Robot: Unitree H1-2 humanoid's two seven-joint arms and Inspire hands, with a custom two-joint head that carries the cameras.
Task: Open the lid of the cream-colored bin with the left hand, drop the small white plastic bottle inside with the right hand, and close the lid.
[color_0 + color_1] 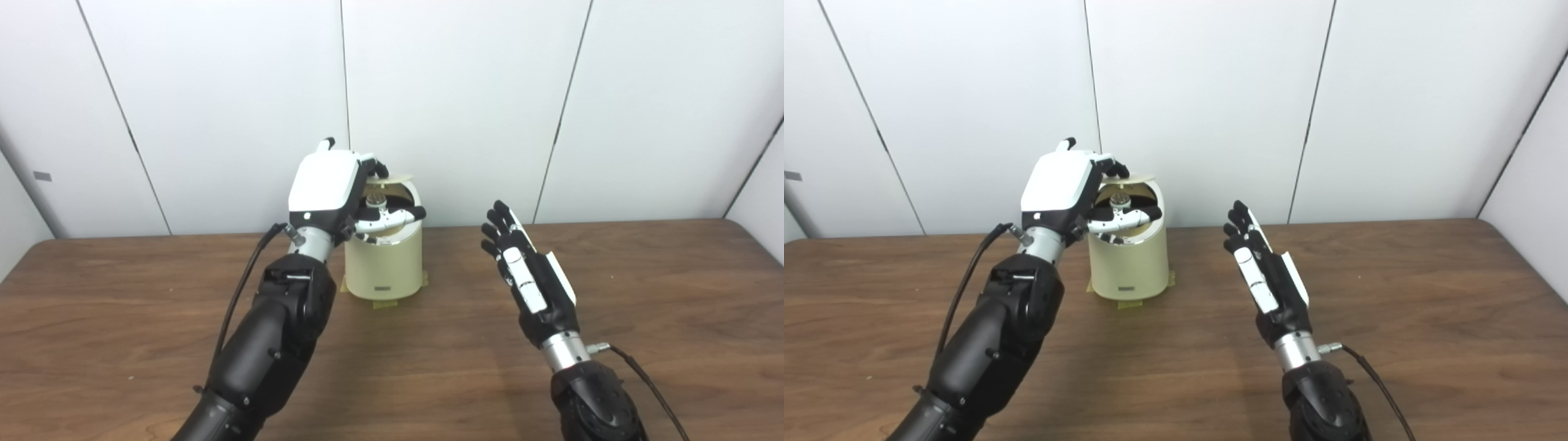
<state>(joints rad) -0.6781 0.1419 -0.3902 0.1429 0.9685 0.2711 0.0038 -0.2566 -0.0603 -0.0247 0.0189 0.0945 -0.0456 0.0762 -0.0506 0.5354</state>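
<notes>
Left eye view, frame centre: left hand [334, 193] gripped lid [392, 179], bin [384, 263] open, bottle [375, 200] inside; right hand [530, 275] open, empty. Risk: lid slipping shut early.

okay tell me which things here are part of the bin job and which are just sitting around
Part of the job:
- bin, open at the top
- lid, raised, held up by the left hand
- bottle, seen inside the bin
- right hand, open and holding nothing

Just there:
- table
- tape under the bin's base
- wall panels
</notes>
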